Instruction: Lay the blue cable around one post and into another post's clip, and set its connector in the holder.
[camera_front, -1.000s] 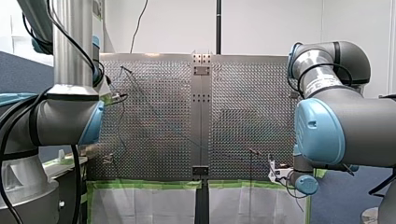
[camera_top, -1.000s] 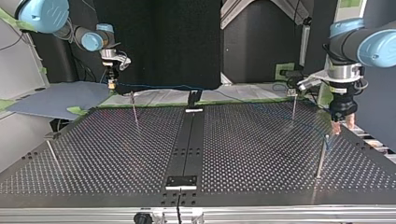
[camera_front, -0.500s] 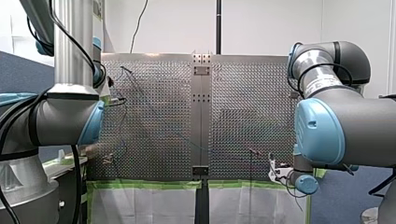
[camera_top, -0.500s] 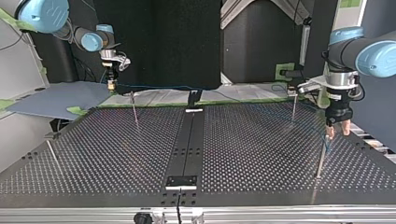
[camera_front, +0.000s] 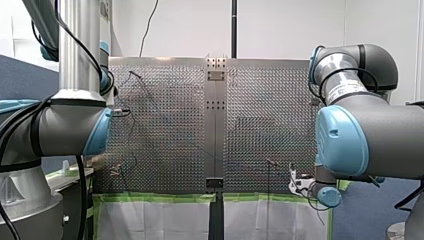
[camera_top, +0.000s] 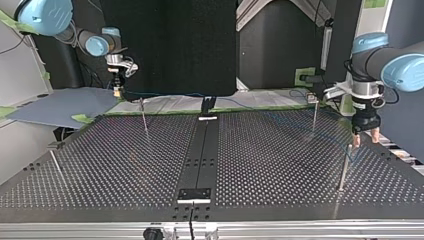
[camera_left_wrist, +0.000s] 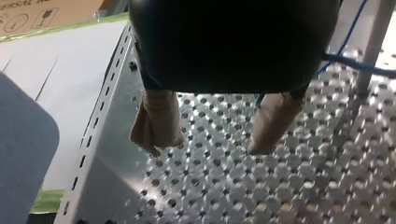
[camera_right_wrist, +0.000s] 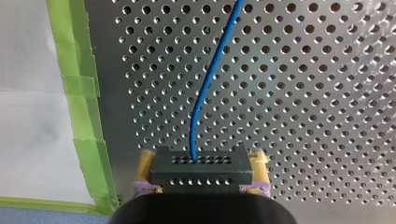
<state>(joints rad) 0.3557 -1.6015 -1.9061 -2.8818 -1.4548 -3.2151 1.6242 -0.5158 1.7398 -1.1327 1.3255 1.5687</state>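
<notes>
My right gripper (camera_right_wrist: 202, 157) is shut on a black connector block (camera_right_wrist: 202, 171), held between its yellow pads. The blue cable (camera_right_wrist: 205, 93) leaves the block and runs ahead over the perforated plate. In the top view my right gripper (camera_top: 117, 91) hangs over the far left edge, and the cable (camera_top: 165, 93) stretches across toward the right. My left gripper (camera_top: 364, 139) hovers open near the right edge, next to a thin post (camera_top: 344, 167). Nothing sits between its beige pads (camera_left_wrist: 156, 126); a post (camera_left_wrist: 373, 42) and the cable (camera_left_wrist: 355, 65) lie just beside my left gripper (camera_left_wrist: 205, 147).
More thin posts stand on the plate (camera_top: 144, 119) (camera_top: 314, 112) (camera_top: 56, 165). A black centre strip (camera_top: 202, 150) carries a small bracket (camera_top: 195, 195) near the front edge and another (camera_top: 206, 107) at the far edge. Green tape (camera_right_wrist: 84, 116) lines the table's border.
My left gripper has dropped a little, shifted beside the right-hand post and turned its wrist. My right gripper holds the connector almost still.
</notes>
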